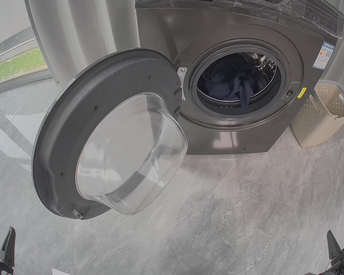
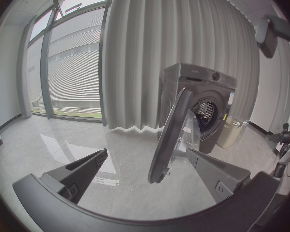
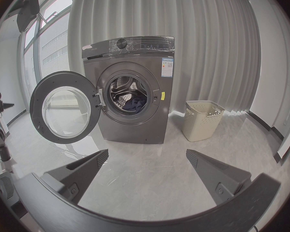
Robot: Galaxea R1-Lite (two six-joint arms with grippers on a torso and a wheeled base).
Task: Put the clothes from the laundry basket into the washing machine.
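Inside the grey front-loading washing machine [image 1: 218, 138] lie dark blue clothes [image 1: 229, 83], a beige perforated laundry basket [image 1: 321, 115] just beside it, left gripper [image 2: 145, 160] and right gripper [image 3: 146, 160] jaws wide, empty.

washer [image 1: 233, 23]: top cut by head view's upper edge | basket [image 1: 321, 115]: far side cut by right edge, inside hidden behind its wall | clothes [image 1: 233, 83]: lower part behind drum rim [image 1: 237, 103], count unclear | door [image 2: 169, 136]: edge-on in left wrist view, covers part of drum rim
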